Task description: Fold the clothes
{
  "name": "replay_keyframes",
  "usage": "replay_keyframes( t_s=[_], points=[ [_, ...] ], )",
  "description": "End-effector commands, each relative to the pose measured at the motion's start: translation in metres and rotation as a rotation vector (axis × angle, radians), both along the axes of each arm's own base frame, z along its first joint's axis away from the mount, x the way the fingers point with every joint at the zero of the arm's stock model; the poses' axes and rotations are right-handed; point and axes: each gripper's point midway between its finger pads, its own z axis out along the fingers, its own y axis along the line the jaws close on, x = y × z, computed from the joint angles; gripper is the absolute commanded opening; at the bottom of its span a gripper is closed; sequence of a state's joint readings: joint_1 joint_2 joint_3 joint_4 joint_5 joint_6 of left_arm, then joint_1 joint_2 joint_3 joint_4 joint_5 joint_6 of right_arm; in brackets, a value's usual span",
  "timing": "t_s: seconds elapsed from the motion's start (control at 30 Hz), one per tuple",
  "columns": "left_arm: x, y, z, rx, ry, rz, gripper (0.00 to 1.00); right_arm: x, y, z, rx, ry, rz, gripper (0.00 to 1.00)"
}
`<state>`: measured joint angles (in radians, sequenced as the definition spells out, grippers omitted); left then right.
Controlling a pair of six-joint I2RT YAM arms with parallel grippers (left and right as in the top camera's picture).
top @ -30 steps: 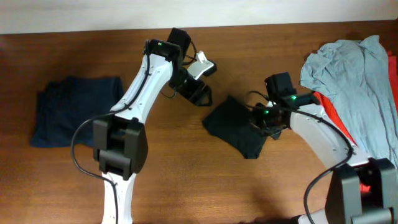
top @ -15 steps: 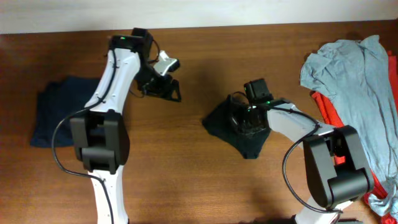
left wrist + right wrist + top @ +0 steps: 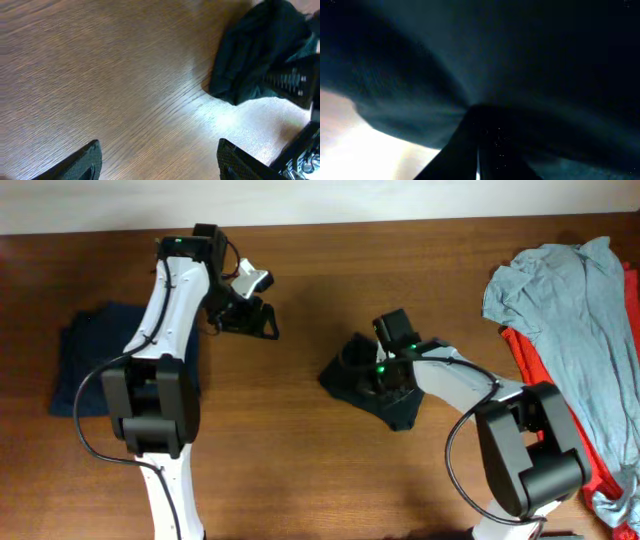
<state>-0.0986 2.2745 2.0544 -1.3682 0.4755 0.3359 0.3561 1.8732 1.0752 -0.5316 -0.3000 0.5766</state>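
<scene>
My left gripper (image 3: 262, 322) hangs over bare wood near the back edge of the desk (image 3: 300, 470), left of middle, jaws released and holding nothing. My right gripper (image 3: 378, 375) is clenched on the black T-shirt (image 3: 400, 412), which lies bunched just right of the desk's middle.

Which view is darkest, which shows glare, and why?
Right wrist: nearly black, since the black T-shirt fills the lens, with one blown-out patch at lower left. Left wrist: glare on the table beside the cloth, wood grain slightly smeared. Overhead: evenly lit, sharp.
</scene>
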Motion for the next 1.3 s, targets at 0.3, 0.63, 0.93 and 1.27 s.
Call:
replay_keyframes(
  t_s=[0.3, 0.63, 0.93, 1.27],
  points=[
    [-0.001, -0.037, 0.013, -0.152, -0.006, -0.029, 0.76, -0.021, -0.021, 0.028, -0.140, -0.044, 0.267, 0.05],
    [-0.028, -0.101, -0.005, -0.061, 0.063, -0.046, 0.79, -0.018, -0.061, 0.124, -0.035, -0.187, 0.004, 0.78],
    [-0.058, -0.136, -0.061, -0.206, 0.124, -0.080, 0.92, -0.025, -0.123, 0.117, -0.062, -0.080, -0.193, 0.77],
    [-0.089, -0.174, -0.086, -0.222, 0.109, -0.176, 0.93, -0.024, -0.127, 0.117, -0.064, -0.084, -0.205, 0.76]
  ],
)
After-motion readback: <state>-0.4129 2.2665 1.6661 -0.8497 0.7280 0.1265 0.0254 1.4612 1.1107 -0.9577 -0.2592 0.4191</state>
